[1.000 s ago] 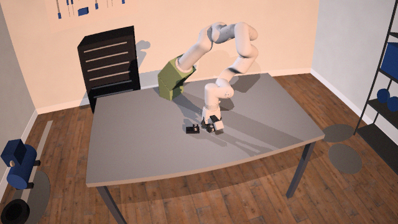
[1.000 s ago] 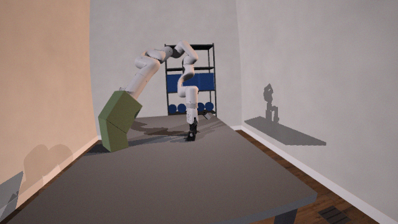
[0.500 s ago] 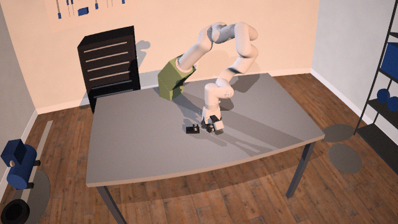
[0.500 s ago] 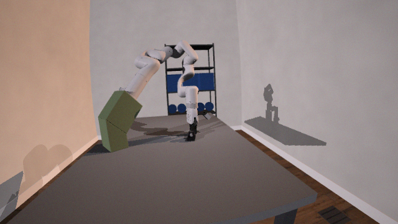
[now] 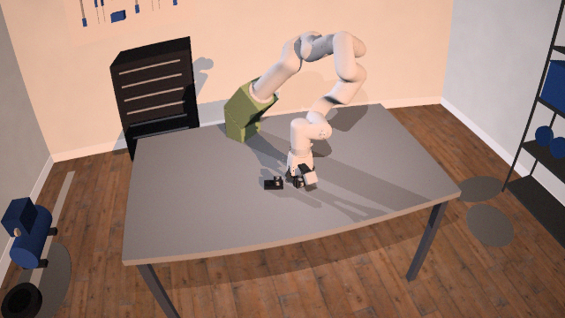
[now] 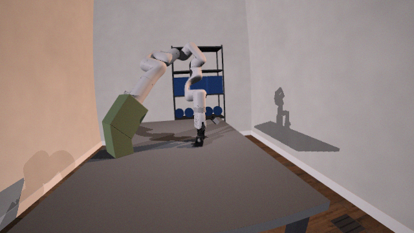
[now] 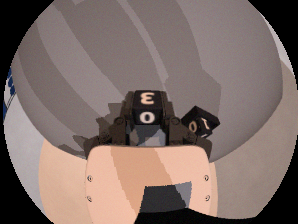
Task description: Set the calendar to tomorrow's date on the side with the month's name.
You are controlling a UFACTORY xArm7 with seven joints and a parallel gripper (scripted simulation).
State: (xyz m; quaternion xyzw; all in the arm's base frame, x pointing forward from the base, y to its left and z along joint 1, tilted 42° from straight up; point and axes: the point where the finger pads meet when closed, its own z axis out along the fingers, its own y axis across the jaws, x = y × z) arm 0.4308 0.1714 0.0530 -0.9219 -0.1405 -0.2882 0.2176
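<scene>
From my seat I have the gripper (image 5: 300, 179) (image 6: 199, 140) (image 7: 147, 99) pinching a black cube (image 7: 147, 104) marked 3 and 0 between its fingers, while the dark tray (image 5: 268, 185) with the other cube (image 5: 277, 180) (image 7: 201, 122) sits just beside the gripper on the table (image 5: 199, 199) (image 6: 181, 188) (image 7: 240, 60).

No clear change since the earlier pictures.
</scene>
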